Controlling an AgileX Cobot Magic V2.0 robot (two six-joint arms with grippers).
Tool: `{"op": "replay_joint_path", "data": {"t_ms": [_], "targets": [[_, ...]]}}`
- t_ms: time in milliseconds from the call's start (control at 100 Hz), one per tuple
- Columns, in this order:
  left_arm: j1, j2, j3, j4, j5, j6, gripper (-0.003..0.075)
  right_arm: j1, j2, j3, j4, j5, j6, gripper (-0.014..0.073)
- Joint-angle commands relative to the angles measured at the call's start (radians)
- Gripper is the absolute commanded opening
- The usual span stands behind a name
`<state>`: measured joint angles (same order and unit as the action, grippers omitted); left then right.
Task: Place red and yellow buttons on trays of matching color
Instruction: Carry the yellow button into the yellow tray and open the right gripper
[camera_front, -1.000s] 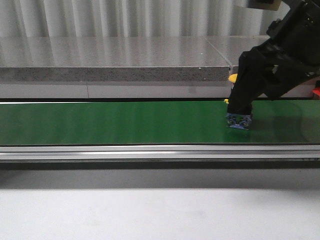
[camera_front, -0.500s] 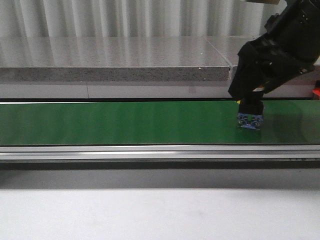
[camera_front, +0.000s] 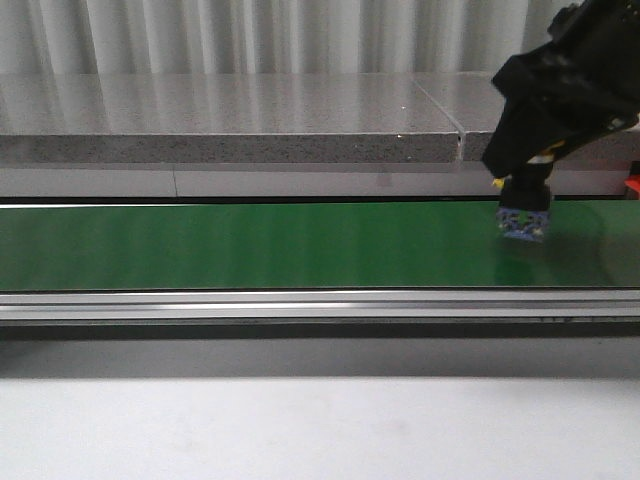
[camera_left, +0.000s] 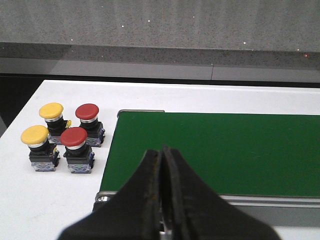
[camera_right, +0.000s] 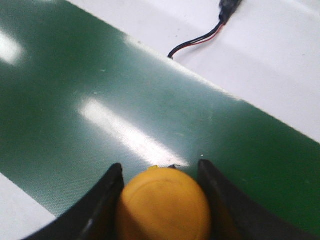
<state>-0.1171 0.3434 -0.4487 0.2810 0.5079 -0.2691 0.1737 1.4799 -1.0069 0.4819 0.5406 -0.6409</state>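
Right end effector (camera_right: 160, 200) w/ yellow button (camera_right: 163, 206), over green belt (camera_front: 250, 245)

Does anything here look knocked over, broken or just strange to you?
Nothing stands out. The four red and yellow push buttons stand upright in a neat cluster beside the green belt, and the right claw holds one yellow button squarely.

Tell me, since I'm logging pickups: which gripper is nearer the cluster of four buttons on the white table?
Left. The left gripper hovers shut near the four buttons; the right gripper holds a yellow button above the green belt.
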Motion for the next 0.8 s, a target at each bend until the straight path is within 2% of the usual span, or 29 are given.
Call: {"op": "replay_joint_path", "data": {"t_ms": [0, 140, 320, 540, 680, 790], "targets": [[-0.008, 0.007, -0.028, 0.008, -0.074, -0.010, -0.0021, -0.051, -0.094, -0.037, 0.028, -0.024, -0.002, 0.0167], [-0.008, 0.007, -0.028, 0.008, -0.074, -0.010, -0.0021, -0.184, -0.175, -0.037, 0.028, 0.001, 0.038, 0.0167], [-0.008, 0.007, -0.028, 0.008, -0.074, -0.010, -0.0021, -0.437, -0.236, -0.037, 0.028, 0.004, 0.124, 0.0167], [-0.008, 0.007, -0.028, 0.008, -0.074, -0.010, -0.0021, -0.720, -0.236, -0.032, 0.028, -0.079, 0.261, 0.0163], [-0.008, 0.007, -0.028, 0.008, -0.074, -0.010, -0.0021, -0.826, -0.232, -0.032, 0.028, -0.155, 0.315, 0.0163], [-0.008, 0.007, -0.028, 0.008, -0.074, -0.010, -0.0021, -0.868, -0.208, -0.032, 0.028, -0.196, 0.337, 0.0163]]}}
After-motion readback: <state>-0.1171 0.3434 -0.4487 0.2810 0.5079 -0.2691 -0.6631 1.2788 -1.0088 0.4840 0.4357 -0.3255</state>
